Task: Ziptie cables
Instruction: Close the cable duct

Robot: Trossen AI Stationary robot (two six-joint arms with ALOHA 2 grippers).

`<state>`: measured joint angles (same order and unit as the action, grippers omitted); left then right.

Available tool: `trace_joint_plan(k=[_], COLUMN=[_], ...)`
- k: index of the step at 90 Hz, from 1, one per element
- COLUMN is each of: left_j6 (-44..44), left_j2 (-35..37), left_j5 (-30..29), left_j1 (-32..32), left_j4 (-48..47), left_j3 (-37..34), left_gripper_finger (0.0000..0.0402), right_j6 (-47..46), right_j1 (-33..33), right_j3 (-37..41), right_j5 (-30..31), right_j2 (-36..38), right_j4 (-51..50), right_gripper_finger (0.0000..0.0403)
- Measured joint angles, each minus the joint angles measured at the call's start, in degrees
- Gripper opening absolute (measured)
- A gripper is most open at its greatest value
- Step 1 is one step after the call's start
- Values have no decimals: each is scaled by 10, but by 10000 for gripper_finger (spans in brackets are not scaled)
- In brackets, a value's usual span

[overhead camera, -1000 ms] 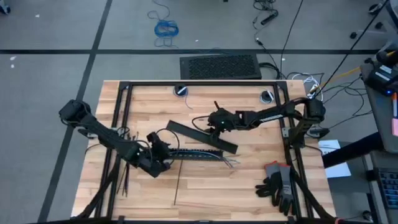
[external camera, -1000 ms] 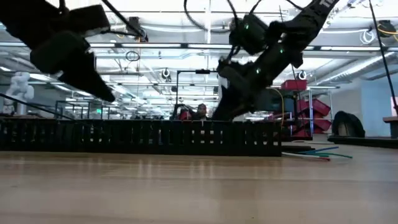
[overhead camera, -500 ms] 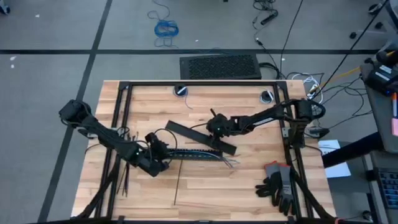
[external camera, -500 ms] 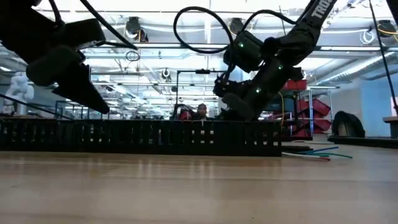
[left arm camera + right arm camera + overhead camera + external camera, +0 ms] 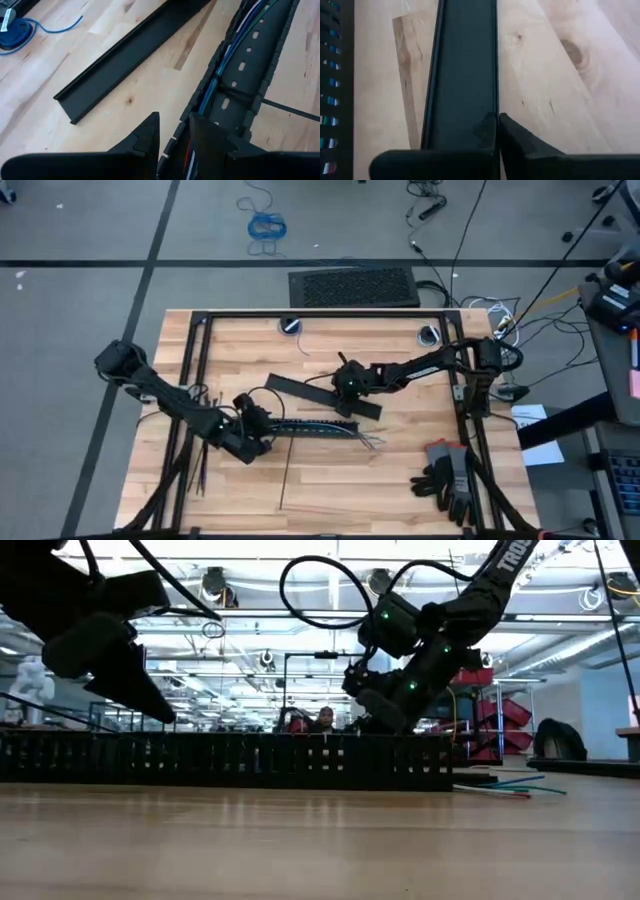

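**Work table and surrounding room**

A pale wooden table [image 5: 400, 450] stands on grey carpet tiles [image 5: 80, 310] crossed by dark seams. A black mat [image 5: 355, 286] lies just beyond the table; a coiled blue cord [image 5: 267, 225] lies farther off. The low view shows ceiling lights [image 5: 250, 585], red bins [image 5: 500, 710] and a seated person [image 5: 322, 720].

Desk [image 5: 400, 455], seen from above. Centre: slotted channel [image 5: 318, 428] lying crosswise, the cables [image 5: 330, 429] inside it, their loose ends spilling out of its right end. Just behind it: flat cover bar [image 5: 322, 398], lying aslant. Left gripper [image 5: 268, 427] at the channel's left end. Right gripper [image 5: 343, 383] over the bar. Near right corner: gloves [image 5: 447, 477]. Near left edge: zipties [image 5: 203, 472].
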<state>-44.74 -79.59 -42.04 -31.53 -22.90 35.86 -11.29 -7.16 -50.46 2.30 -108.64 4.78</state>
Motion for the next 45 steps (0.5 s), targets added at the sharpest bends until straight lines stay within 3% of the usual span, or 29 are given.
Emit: trace_joint_plan(k=[19, 45], left_j6=[0, -17], left_j2=[0, 0], left_j5=[0, -9], left_j1=[0, 1], left_j4=[0, 0], left_j3=[0, 0], left_gripper_finger=[106, 106], right_j6=[8, 43], right_j1=[7, 29], right_j3=[1, 5], right_j5=[21, 114], right_j2=[17, 93], right_j4=[-4, -76], right_gripper_finger=[1, 0])
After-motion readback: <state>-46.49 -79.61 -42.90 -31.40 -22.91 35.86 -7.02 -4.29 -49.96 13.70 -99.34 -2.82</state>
